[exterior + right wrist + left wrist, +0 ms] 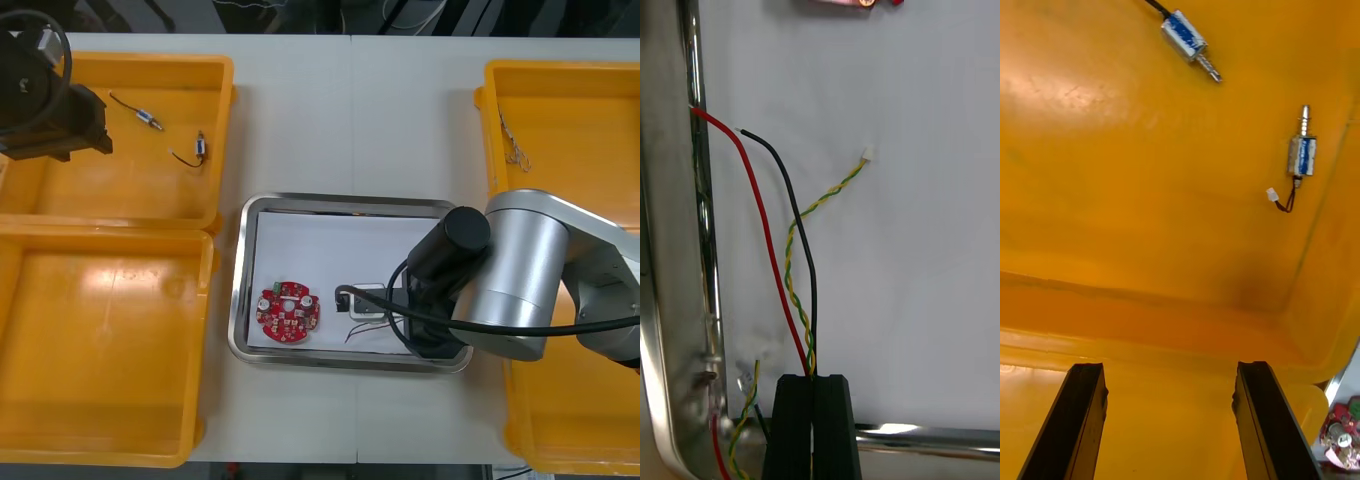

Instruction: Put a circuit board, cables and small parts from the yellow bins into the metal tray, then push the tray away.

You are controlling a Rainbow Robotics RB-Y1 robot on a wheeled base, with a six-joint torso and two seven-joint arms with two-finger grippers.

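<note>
The right gripper (813,382) is low over the tray (238,290), at its lower right corner in the front view. It is pressed together on a bunch of cables (788,255): one red, one black and a yellow-green twist. They fan out from the fingers across the white floor.

The step looks like laying the cables down. To do it well, I would keep the gripper low, spread the fingers fully, then lift straight up so no wire catches and trails over the rim. The red end lies against the tray wall, so no sideways drag is wanted.

The tray also holds the board (290,312), lower left of its middle. The upper left bin (222,120) holds two parts (150,118), with the left gripper (1171,420) spread above it. The lower left bin (100,350) looks bare. The upper right bin (560,130) has something thin at its left wall, and the arm covers much of the lower right one. The bench (400,110) beyond the tray is bare.
</note>
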